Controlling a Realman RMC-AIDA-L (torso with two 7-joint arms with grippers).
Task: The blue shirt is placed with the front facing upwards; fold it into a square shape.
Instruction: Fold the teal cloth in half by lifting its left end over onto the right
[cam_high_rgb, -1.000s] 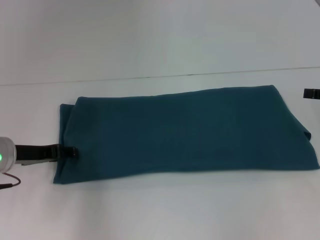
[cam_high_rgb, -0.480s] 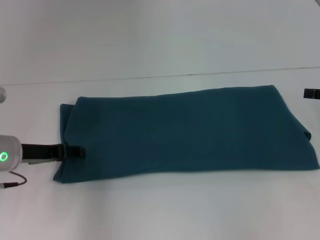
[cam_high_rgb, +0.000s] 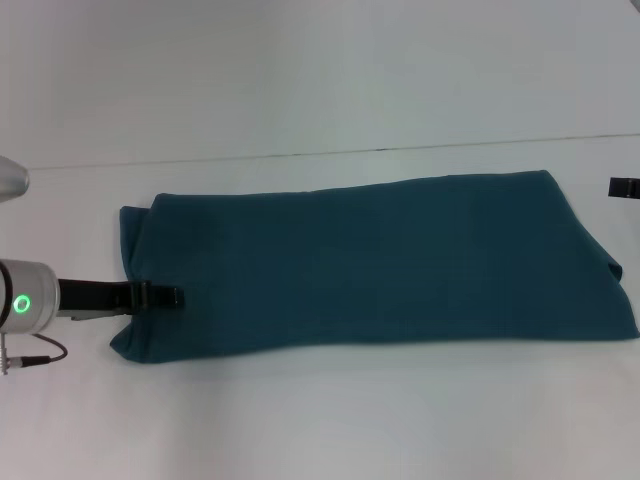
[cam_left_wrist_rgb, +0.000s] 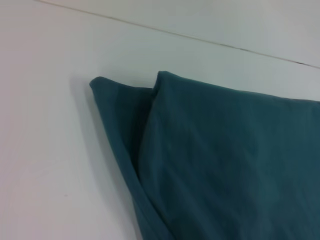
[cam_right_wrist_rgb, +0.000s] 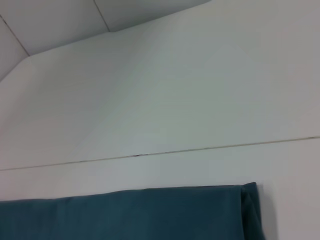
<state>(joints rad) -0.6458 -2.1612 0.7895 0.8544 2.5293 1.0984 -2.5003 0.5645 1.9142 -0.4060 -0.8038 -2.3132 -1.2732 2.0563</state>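
Head view: the blue shirt lies on the white table as a long band, lettering hidden, which suits one more crosswise fold. The left gripper sits low over the shirt's left end, placed to take that edge; its jaws are part open, but whether they pinch cloth cannot be told. The right gripper waits at the far right edge.

Left wrist view: stacked shirt layers meet at a corner.

Right wrist view: the shirt's far edge lies flat.

A plain white desk fills the scene, evenly lit, with one thin dark seam crossing its far part.
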